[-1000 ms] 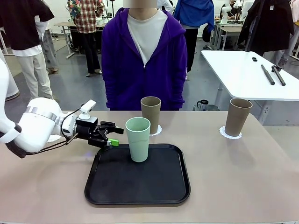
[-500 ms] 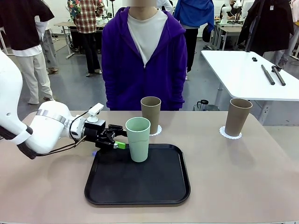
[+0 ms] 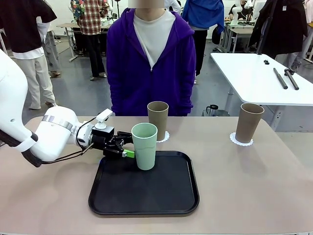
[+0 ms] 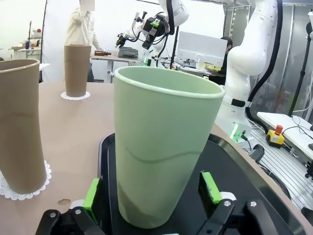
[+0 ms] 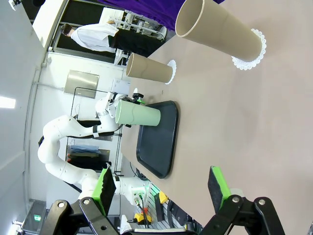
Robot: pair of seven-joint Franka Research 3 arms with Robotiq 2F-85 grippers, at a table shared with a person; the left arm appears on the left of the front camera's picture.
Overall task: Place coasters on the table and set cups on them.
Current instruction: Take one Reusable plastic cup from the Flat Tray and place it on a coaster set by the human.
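Note:
A mint green cup (image 3: 144, 146) (image 4: 164, 152) stands upright at the back of the black tray (image 3: 146, 196). My left gripper (image 3: 128, 145) (image 4: 151, 191) is open, level with the cup's lower half, one green pad (image 4: 91, 193) on each side of it. Two tan cups stand on white coasters on the table (image 3: 254, 186): one (image 3: 157, 120) behind the tray on a coaster (image 3: 165, 136), the other (image 3: 249, 122) at the far right on a coaster (image 3: 241, 141). My right gripper (image 5: 161, 191) hangs open over bare table top, nothing between its fingers.
A person in a purple hoodie (image 3: 150, 63) stands at the far edge, hands out of sight. A white table (image 3: 259, 78) with black rods stands behind at the right. The tan table top right of the tray is bare.
My left gripper has moved right along the tray's back edge to the green cup and now has its fingers on both sides of it. The cups have not moved.

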